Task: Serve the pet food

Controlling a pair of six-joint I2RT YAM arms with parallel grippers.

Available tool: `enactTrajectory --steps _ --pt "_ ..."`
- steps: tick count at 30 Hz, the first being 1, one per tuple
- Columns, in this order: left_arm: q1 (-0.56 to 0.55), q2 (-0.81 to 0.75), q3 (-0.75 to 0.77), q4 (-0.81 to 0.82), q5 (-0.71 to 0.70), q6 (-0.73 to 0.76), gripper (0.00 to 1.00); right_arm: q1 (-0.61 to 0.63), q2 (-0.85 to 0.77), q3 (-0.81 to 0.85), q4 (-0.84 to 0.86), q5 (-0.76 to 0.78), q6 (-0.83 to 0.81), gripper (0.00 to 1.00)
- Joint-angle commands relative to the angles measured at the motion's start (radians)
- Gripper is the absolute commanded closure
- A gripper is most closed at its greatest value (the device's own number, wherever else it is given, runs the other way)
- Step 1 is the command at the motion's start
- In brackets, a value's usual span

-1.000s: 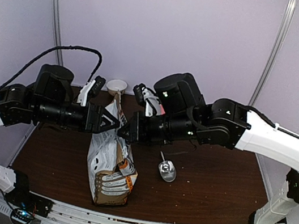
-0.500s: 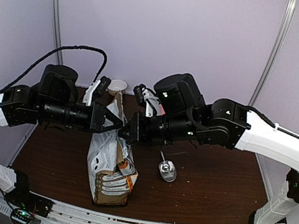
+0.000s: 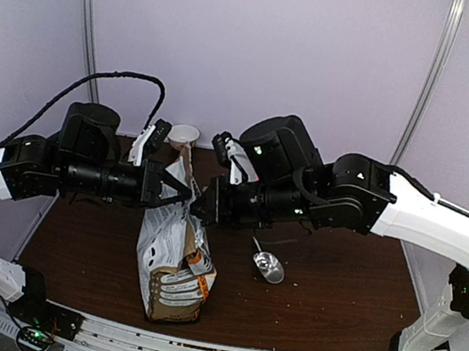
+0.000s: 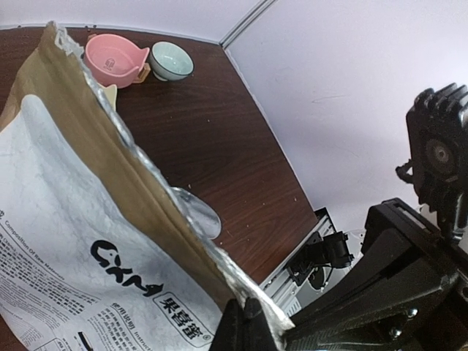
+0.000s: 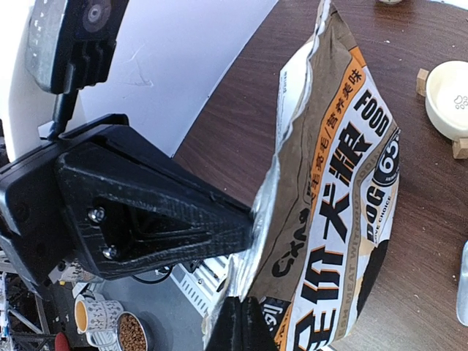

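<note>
A white, grey and brown printed bag (image 3: pixel 171 259) stands upright near the table's front, its foil-lined top edge pinched from both sides. My left gripper (image 3: pixel 184 196) is shut on that top edge, and its fingertips (image 4: pixel 248 322) meet on the foil lip of the bag (image 4: pixel 88 241). My right gripper (image 3: pixel 200 206) is shut on the same edge from the other side and closes on the bag (image 5: pixel 344 190) at the bottom of the right wrist view (image 5: pixel 241 314). The two grippers nearly touch. The pet food is hidden. A silver scoop (image 3: pixel 266 266) lies on the table right of the bag.
A pink bowl (image 4: pixel 113 58) and a pale green bowl (image 4: pixel 172 60) sit at the back of the table. A white bowl (image 5: pixel 447 99) rests on a wooden stand. A tin of brown pellets (image 5: pixel 131 335) stands below the table's edge. Purple walls close in behind.
My left gripper has moved right to the bag's top edge and shut on it. The right gripper has stayed shut on the bag.
</note>
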Motion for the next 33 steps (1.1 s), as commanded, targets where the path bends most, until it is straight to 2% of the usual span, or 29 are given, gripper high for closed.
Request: enactTrajectory --steps 1,10,11,13,15,19,26,33 --pt "0.002 -0.024 0.005 -0.073 -0.048 0.004 1.00 -0.001 -0.006 0.030 -0.092 0.100 -0.007 1.00" --pt "0.002 -0.039 0.011 -0.073 -0.042 0.013 1.00 0.000 -0.004 0.025 -0.051 0.060 -0.012 1.00" --pt "0.002 -0.041 0.010 -0.043 -0.023 0.021 0.96 0.001 -0.006 0.019 -0.029 0.041 -0.012 1.00" --pt "0.002 -0.047 0.010 0.004 -0.001 0.030 0.78 0.001 -0.003 0.009 0.016 -0.014 -0.014 1.00" --pt "0.002 -0.050 0.015 0.015 -0.002 0.029 0.65 0.000 0.003 0.000 0.064 -0.067 -0.015 1.00" --pt "0.002 -0.055 0.017 -0.025 -0.027 0.025 0.55 0.000 0.011 -0.030 0.163 -0.147 0.009 1.00" --pt "0.002 -0.091 -0.043 -0.030 -0.023 -0.028 0.53 -0.001 0.010 -0.078 0.267 -0.202 0.051 1.00" --pt "0.002 -0.122 -0.091 -0.049 -0.017 -0.065 0.58 0.000 0.008 -0.083 0.270 -0.186 0.059 1.00"
